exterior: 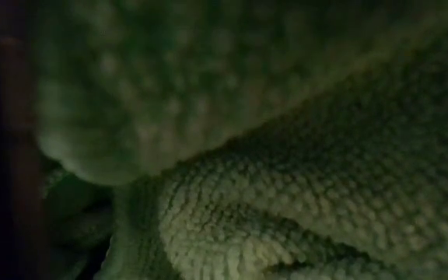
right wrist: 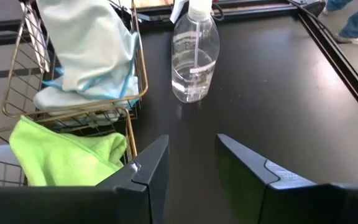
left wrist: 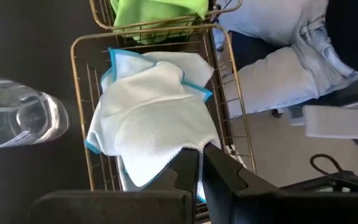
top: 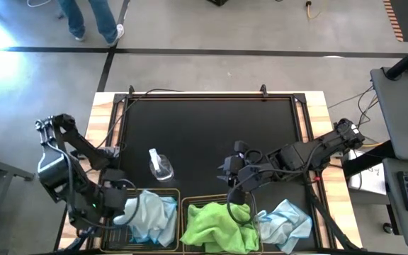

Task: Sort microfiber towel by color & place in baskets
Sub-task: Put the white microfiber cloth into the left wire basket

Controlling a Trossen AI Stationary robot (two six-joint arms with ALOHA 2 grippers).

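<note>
Seen from above, two wire baskets sat side by side at the table's six o'clock edge. The left basket (top: 149,219) held a heap of pale blue towels (top: 152,214), and the right basket (top: 214,228) held a mound of lime green towels (top: 217,225). One more pale blue towel (top: 287,222) lay loose on the black table (top: 204,134), just beside the right basket at its three o'clock side. A clear spray bottle (top: 159,165) stood at twelve o'clock from the left basket.

The left gripper (top: 116,210) was at the left basket's nine o'clock rim. In the left wrist view its fingers (left wrist: 219,177) were nearly closed, pinching the edge of the top blue cloth (left wrist: 151,115) where it draped toward the basket's rim (left wrist: 79,43).

The right gripper (top: 234,185) hung above the table just at twelve o'clock from the green mound, close to the right basket's far rim. In the right wrist view its fingers (right wrist: 151,165) stood wide apart with nothing between them, only bare table; the green cloth (right wrist: 67,155) lay just off to one side of them, apart from them, with the blue-filled basket (right wrist: 73,102) and the bottle (right wrist: 194,59) beyond.

The low view was filled with close nubbly green cloth (exterior: 286,194).

A person's legs (top: 91,18) showed on the floor past the table's twelve o'clock side.
</note>
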